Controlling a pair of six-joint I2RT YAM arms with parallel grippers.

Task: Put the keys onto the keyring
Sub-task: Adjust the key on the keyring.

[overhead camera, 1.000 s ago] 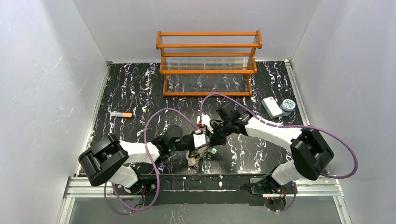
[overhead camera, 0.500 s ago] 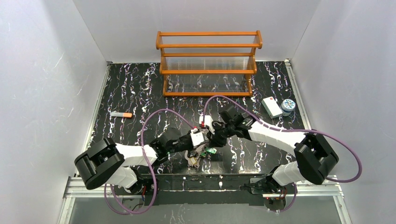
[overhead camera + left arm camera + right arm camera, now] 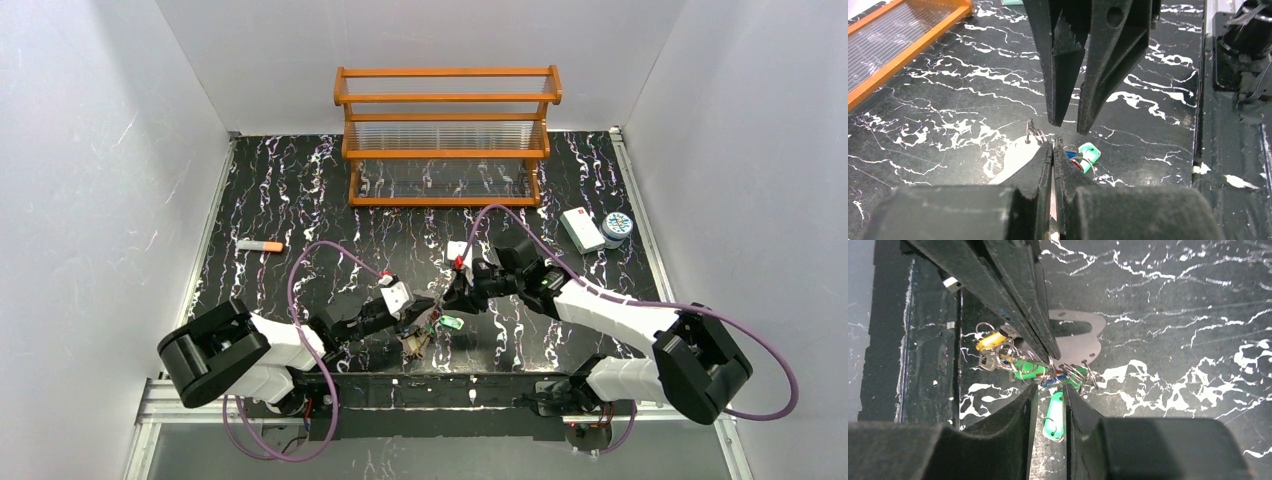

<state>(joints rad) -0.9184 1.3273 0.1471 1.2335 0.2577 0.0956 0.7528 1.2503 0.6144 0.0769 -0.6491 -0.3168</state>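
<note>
The keyring (image 3: 1083, 347), a flat whitish-silver loop with an oval hole, stands on edge between my left gripper's (image 3: 1053, 144) shut jaws; it also shows in the left wrist view (image 3: 1015, 157). The keys (image 3: 1028, 371), with green, blue and yellow (image 3: 989, 341) heads on wire rings, bunch at the keyring's lower edge, near the table's front edge (image 3: 415, 343). A loose green tag (image 3: 1054, 417) lies on the table under my right gripper (image 3: 1049, 389). Its jaws are a little apart with nothing between them, tips just short of the rings, facing the left gripper (image 3: 428, 310) closely.
A wooden rack (image 3: 447, 135) stands at the back. An orange-tipped grey stick (image 3: 260, 245) lies at the left. A white box (image 3: 581, 229) and a round tin (image 3: 617, 227) sit at the right. The metal rail (image 3: 440, 392) runs just in front of the keys.
My left wrist has drawn back to the left and lower. My right arm has shifted right, its gripper still at the keys. The key bunch and green tag stay in place.
</note>
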